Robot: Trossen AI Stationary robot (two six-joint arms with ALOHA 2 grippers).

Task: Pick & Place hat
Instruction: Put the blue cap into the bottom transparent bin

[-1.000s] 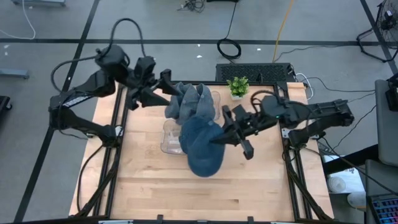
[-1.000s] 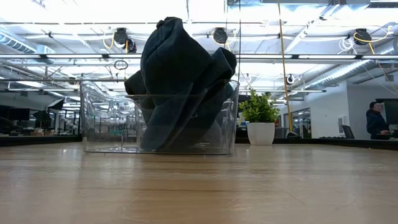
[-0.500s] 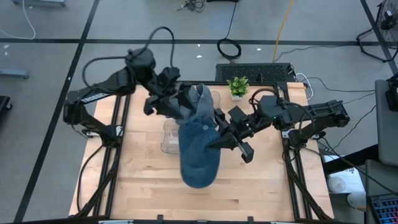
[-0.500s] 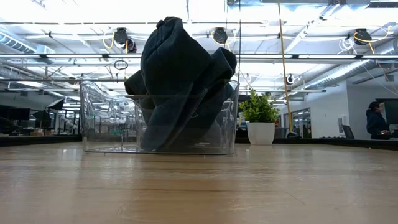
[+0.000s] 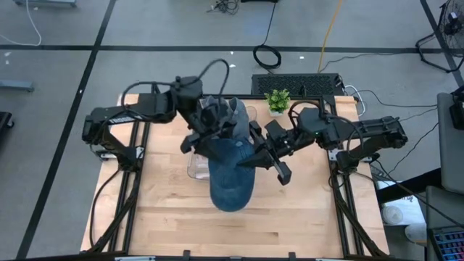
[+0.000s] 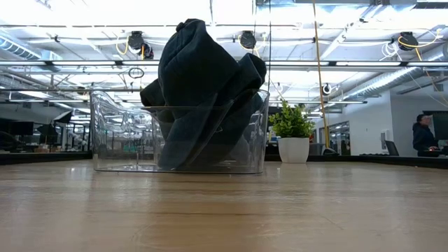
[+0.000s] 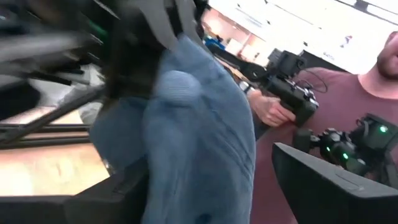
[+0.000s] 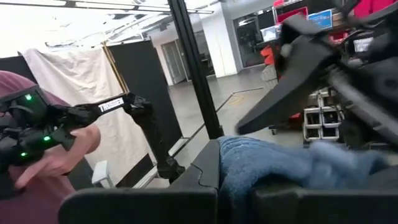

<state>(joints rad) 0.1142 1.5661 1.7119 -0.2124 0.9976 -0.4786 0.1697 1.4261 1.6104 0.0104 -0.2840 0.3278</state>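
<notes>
A blue hat (image 5: 230, 177) hangs high over the table's middle, with my right gripper (image 5: 251, 157) shut on it. My left gripper (image 5: 209, 135) reaches in level from the left, open. In the left wrist view its fingers (image 7: 115, 193) stand on either side of the blue hat (image 7: 199, 137). Behind them, several dark blue hats (image 5: 221, 116) are heaped in a clear bin (image 6: 112, 140), resting on its floor and rising over its rim. Neither gripper shows in the low view. My right gripper pinches the blue hat's upper edge (image 8: 249, 155) between its two fingers, coming level from the table's right side. The hat hangs below the fingers, slack and clear of the table. My left gripper brackets the hat's left side; I cannot tell whether it touches the cloth.
A small potted plant (image 5: 277, 101) stands at the table's far edge, right of the bin. Bare wood (image 5: 174, 217) lies in front of the bin. A person in a maroon shirt (image 7: 298, 118) stands at the table's near side with a controller.
My left gripper has swung from the table's far left corner toward the right and slightly down, turning as it came, up to the hanging hat. The right gripper has kept its hold almost still. The hat's lower part has shifted a little to the left.
</notes>
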